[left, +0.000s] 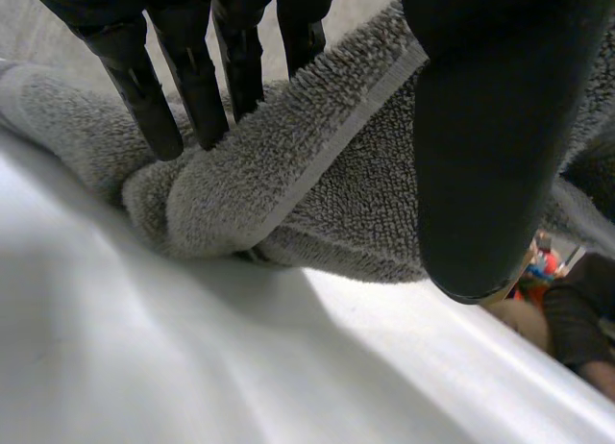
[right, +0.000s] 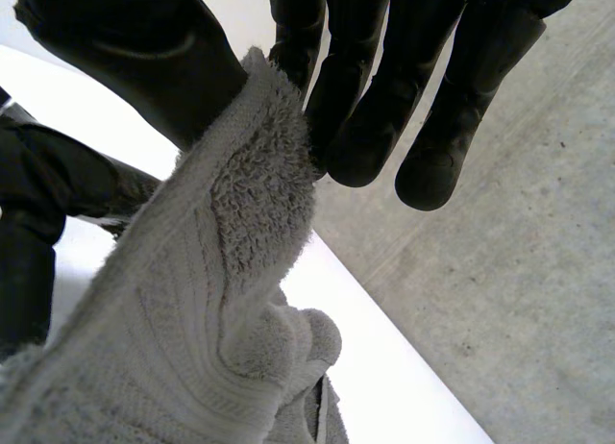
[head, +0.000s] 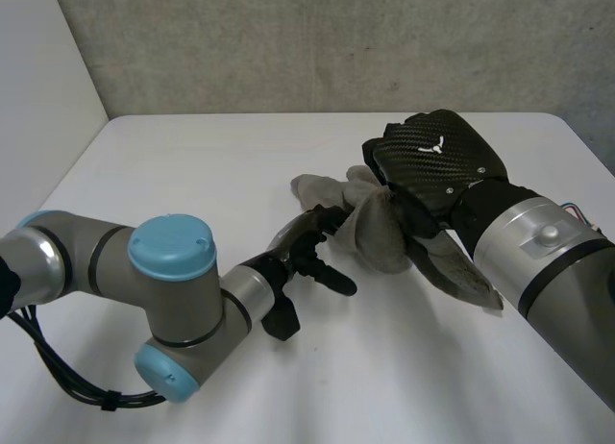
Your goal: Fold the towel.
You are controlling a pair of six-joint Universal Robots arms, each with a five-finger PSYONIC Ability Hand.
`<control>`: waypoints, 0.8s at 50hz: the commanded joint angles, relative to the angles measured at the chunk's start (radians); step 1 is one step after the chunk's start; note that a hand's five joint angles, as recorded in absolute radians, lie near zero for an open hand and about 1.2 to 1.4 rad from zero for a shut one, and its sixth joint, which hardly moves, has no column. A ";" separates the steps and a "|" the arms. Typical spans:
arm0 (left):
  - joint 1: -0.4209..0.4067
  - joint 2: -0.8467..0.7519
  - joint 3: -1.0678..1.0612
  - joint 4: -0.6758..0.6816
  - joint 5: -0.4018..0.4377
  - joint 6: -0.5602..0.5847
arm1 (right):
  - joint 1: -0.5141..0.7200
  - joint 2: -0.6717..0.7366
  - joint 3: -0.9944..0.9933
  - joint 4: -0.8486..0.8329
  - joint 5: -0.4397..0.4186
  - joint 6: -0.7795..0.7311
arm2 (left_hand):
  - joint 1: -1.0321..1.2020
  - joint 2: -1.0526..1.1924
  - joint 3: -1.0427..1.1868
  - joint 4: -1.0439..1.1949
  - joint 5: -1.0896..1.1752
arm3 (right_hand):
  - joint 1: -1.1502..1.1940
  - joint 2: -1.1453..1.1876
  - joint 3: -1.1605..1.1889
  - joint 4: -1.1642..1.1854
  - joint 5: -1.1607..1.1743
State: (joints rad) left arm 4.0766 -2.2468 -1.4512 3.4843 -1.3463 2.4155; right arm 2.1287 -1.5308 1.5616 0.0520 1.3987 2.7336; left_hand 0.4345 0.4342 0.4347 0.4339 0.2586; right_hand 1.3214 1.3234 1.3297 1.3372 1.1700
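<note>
Towel [head: 380,228], grey and crumpled, is seen in the head view near the middle of the white tabletop [head: 192,175], between the two black hands. Its upper part is covered by the right hand [head: 437,160], which is reached over it from the right, and one end is trailed out on the tabletop beneath the right forearm. The left end of the towel is touched by the fingertips of the left hand [head: 298,257], with the thumb held out to the side, apart from the cloth.

In the left wrist view, the towel [left: 317,185] is shown lying bunched on the tabletop [left: 144,348]. Straight fingers [left: 144,88] of the left hand are rested on a rolled fold at its hemmed edge, and nothing is gripped.

In the right wrist view, an edge of the towel [right: 192,319] is lifted and pinched between the thumb and fingers [right: 356,108] of the right hand, with the rest hanging down toward the tabletop [right: 375,357].
</note>
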 commanded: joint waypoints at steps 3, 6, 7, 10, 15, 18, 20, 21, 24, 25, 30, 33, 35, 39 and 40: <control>-0.053 -0.089 0.095 0.009 -0.076 -0.061 | 0.000 -0.117 0.020 0.000 0.002 0.006 | 0.561 0.561 0.561 0.562 0.562 | 0.075 0.073 0.067 0.059 0.052; -0.067 -0.108 0.106 0.007 -0.102 -0.056 | 0.000 -0.140 0.018 0.002 0.003 0.006 | 0.940 0.940 0.939 0.940 0.941 | 0.075 0.073 0.067 0.059 0.052; -0.067 -0.108 0.106 0.007 -0.102 -0.056 | 0.000 -0.140 0.018 0.002 0.003 0.006 | 0.942 0.942 0.941 0.942 0.943 | 0.075 0.073 0.067 0.059 0.052; -0.067 -0.097 0.107 0.004 -0.119 -0.053 | -0.006 -0.144 0.014 0.000 0.003 0.001 | 0.962 0.962 0.962 0.962 0.963 | 0.075 0.073 0.067 0.059 0.052; -0.030 0.001 0.106 -0.016 -0.134 -0.024 | -0.069 -0.143 0.009 0.000 0.000 -0.003 | 0.962 0.962 0.962 0.962 0.963 | 0.075 0.073 0.067 0.059 0.052; 0.120 0.168 0.081 -0.060 -0.119 0.068 | -0.157 -0.135 0.006 0.003 -0.015 0.001 | 0.962 0.962 0.962 0.962 0.963 | 0.075 0.073 0.067 0.059 0.052; 0.164 0.217 0.083 -0.079 -0.108 0.098 | -0.171 -0.132 0.009 0.002 -0.018 0.003 | 0.962 0.962 0.962 0.962 0.963 | 0.075 0.073 0.067 0.059 0.052; 0.165 0.217 0.083 -0.079 -0.108 0.099 | -0.171 -0.132 0.009 0.002 -0.018 0.003 | 0.962 0.962 0.962 0.962 0.963 | 0.075 0.073 0.067 0.059 0.052; 0.199 0.286 0.104 -0.154 -0.037 0.140 | -0.176 -0.131 0.014 0.002 -0.023 0.003 | 0.962 0.962 0.962 0.962 0.963 | 0.075 0.073 0.067 0.059 0.052; 0.205 0.314 0.121 -0.201 0.016 0.149 | -0.176 -0.131 0.015 -0.001 -0.029 0.003 | 0.962 0.962 0.962 0.962 0.963 | 0.075 0.073 0.067 0.059 0.052; 0.211 0.394 0.178 -0.351 0.148 0.157 | -0.177 -0.124 0.018 -0.006 -0.041 0.003 | 0.962 0.962 0.962 0.962 0.963 | 0.075 0.073 0.067 0.059 0.052; 0.209 0.418 0.204 -0.434 0.179 0.165 | -0.177 -0.102 0.017 -0.007 -0.041 0.003 | 0.962 0.962 0.962 0.962 0.963 | 0.075 0.073 0.067 0.059 0.052; 0.211 0.417 0.212 -0.462 0.179 0.178 | -0.176 -0.088 0.017 -0.006 -0.041 0.001 | 0.962 0.962 0.962 0.962 0.963 | 0.075 0.073 0.067 0.059 0.052; 0.214 0.385 0.232 -0.498 0.177 0.285 | -0.176 -0.059 0.023 -0.007 -0.041 0.000 | 0.962 0.962 0.962 0.962 0.963 | 0.075 0.073 0.067 0.059 0.052; 0.214 0.385 0.232 -0.498 0.177 0.286 | -0.176 -0.058 0.023 -0.007 -0.041 0.000 | 0.962 0.962 0.962 0.962 0.963 | 0.075 0.073 0.067 0.059 0.052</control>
State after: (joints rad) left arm 4.2922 -1.8299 -1.2436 3.0377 -1.1674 2.6042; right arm 1.9507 -1.6235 1.5796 0.0452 1.3573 2.7357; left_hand 1.1876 1.2169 1.2156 1.2163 1.0280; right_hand 1.3306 1.3234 1.3297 1.3372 1.1732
